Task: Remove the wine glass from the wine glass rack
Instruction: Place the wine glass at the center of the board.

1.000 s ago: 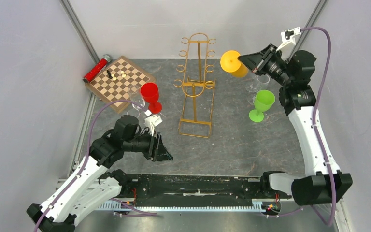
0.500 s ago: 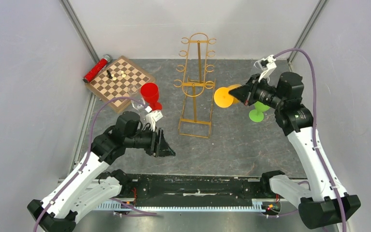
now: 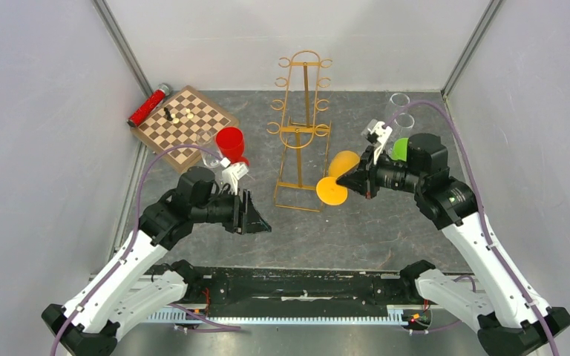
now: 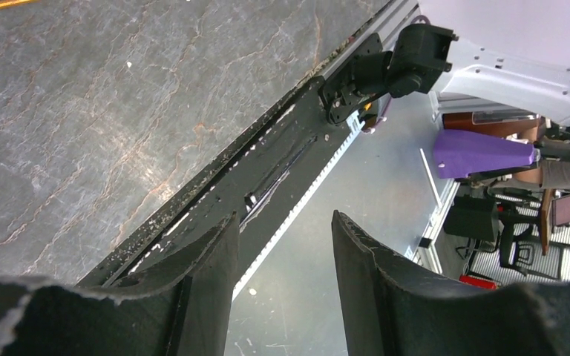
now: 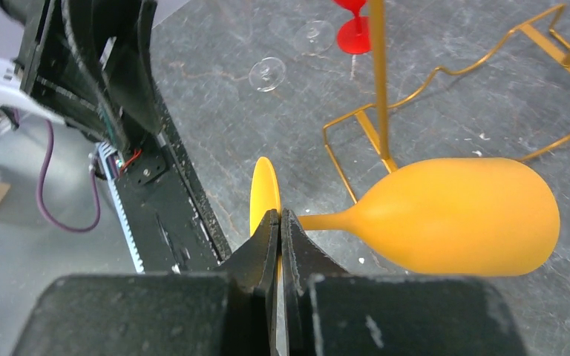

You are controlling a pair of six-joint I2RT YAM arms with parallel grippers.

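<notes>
Wine glass — orange, tipped sideways — pinched at its foot by right gripper, fingers pressed together on it. Hangs clear of the wine glass rack, just beside its base. Left gripper spread — grips nothing.

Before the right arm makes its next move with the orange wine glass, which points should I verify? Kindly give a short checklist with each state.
1. Right pincer shut on orange wine glass, at its foot: ok.
2. Glass off the hooks of the wine glass rack: ok.
3. Glass clear of rack base: cannot tell.
4. Glass upright: not ok, it lies sideways.
5. Left pincer open, empty: ok.
</notes>
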